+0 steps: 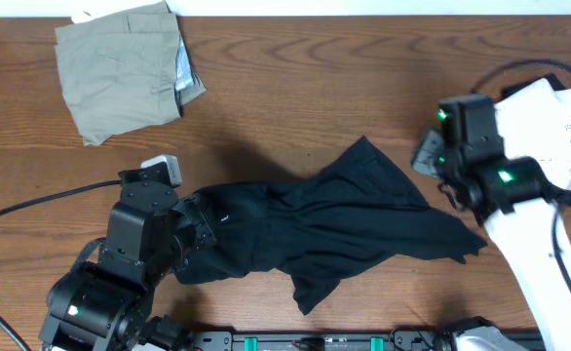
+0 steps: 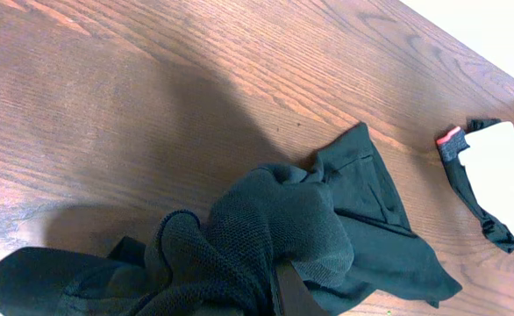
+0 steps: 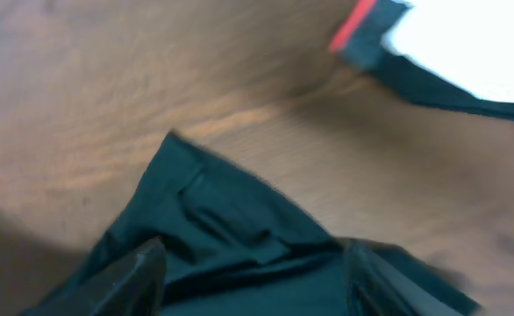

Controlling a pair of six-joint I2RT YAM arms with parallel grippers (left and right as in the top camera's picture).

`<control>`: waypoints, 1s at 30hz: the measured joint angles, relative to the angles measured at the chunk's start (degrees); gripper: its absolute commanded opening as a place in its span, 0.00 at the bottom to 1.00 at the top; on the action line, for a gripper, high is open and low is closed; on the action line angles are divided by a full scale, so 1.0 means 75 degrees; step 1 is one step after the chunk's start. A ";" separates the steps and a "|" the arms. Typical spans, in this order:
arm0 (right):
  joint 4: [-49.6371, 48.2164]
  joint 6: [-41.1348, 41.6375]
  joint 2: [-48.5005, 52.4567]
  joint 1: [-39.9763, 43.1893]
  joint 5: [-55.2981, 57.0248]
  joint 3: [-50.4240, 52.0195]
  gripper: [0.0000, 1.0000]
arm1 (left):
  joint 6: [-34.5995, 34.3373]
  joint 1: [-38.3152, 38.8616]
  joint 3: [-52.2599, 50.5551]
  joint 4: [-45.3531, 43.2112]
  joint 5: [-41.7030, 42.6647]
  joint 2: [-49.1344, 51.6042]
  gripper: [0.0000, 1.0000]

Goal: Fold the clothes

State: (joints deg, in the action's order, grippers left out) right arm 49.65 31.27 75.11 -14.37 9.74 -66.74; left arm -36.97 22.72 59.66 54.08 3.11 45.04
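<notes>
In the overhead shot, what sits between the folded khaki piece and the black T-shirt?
Nothing: only bare wooden table separates the folded khaki piece from the black T-shirt. The overhead view shows it; neither wrist view includes the khaki piece.

A brown wooden table (image 1: pixel 295 78), smooth with pronounced grain and a faint sheen, is shown. A crumpled black cloth T-shirt (image 1: pixel 344 214) is seen as matt, finely meshed up close. A folded khaki cloth garment (image 1: pixel 120 68) appears matt.
</notes>
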 measured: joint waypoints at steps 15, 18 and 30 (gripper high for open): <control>-0.1699 -0.2885 0.3098 0.0000 -0.2833 0.0000 0.63 | 0.0000 0.0000 0.0000 0.0023 -0.0017 0.0003 0.06; -0.1912 -0.3281 0.3456 0.0000 -0.2993 0.0000 0.67 | 0.0000 0.0000 0.0000 0.0076 -0.0017 0.0003 0.06; -0.2098 -0.4039 0.4197 0.0000 -0.3054 0.0000 0.71 | 0.0000 0.0000 0.0000 0.0189 -0.0017 0.0003 0.06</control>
State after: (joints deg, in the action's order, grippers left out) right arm 33.91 0.97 106.59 -14.37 -13.17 -66.74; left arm -36.97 22.72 59.66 55.51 2.98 45.06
